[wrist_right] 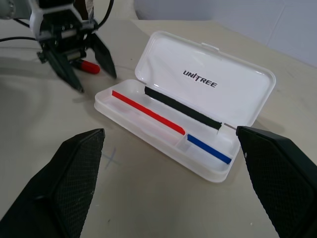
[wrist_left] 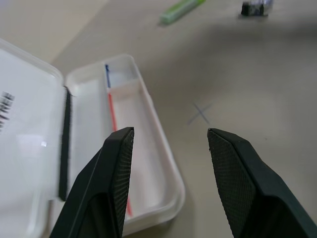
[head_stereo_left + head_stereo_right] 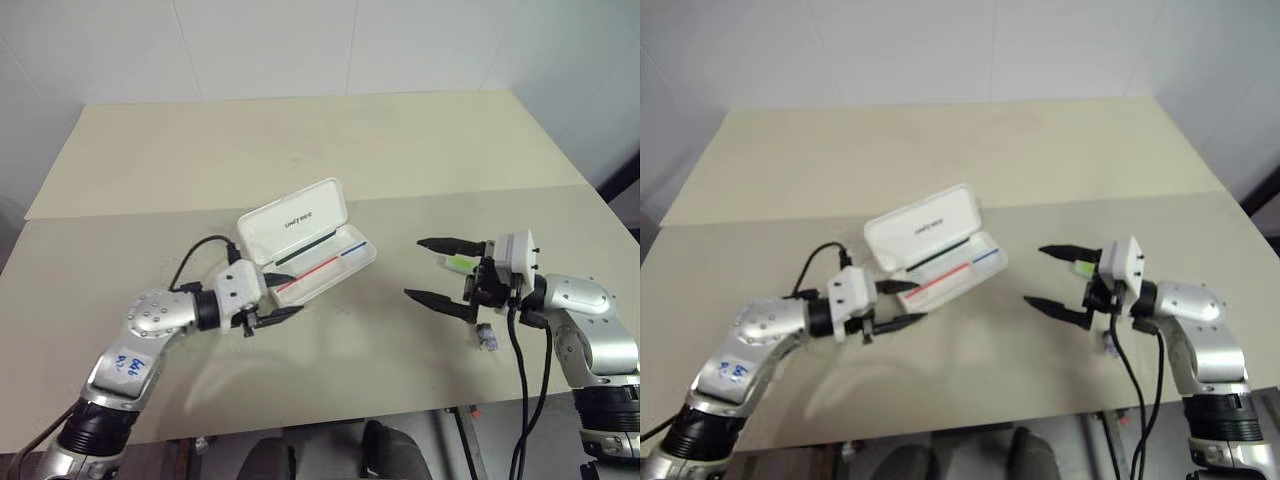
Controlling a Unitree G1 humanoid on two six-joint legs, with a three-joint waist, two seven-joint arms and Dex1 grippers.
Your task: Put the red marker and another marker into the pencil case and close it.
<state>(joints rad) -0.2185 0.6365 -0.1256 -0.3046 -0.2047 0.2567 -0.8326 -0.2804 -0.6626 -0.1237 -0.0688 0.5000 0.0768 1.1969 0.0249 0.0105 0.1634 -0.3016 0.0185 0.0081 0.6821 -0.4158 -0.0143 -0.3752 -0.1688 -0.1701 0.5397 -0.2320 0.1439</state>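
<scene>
Left gripper point(image 3: 288, 294): lower left of centre in the left eye view, at the near end of the pencil case; its 2 black fingers are partly apart with bare table in the gap.
Right gripper point(image 3: 415, 268): right of centre, pointing towards the case, well apart from it; its 2 fingers are spread wide and hold nothing.
Pencil case point(image 3: 352, 262): centre of the frame, open, lying slantwise; the lid point(image 3: 292, 220) with "UNITREE" in dark letters stands up on the far side.
Case contents: the tray has 2 compartments split by a low wall. The long one carries a thin red line point(image 1: 147, 113), the short one a thin blue line point(image 1: 209, 148). A black strip point(image 1: 181, 110) runs along the hinge.
Red marker point(image 1: 89, 66): outside the case, seen from the right wrist as a red rounded end between the bases of the left gripper's fingers; I cannot tell whether anything touches it.
Another marker point(image 3: 460, 263): yellow-green, outside the case, on the table just behind the right gripper's fingers.
Dark lump point(image 3: 485, 338): small, on the table below the right gripper, near the front edge.
Cross mark point(image 3: 345, 310): faint, on the table between the 2 grippers.
Table point(image 3: 450, 170): pale beige.
</scene>
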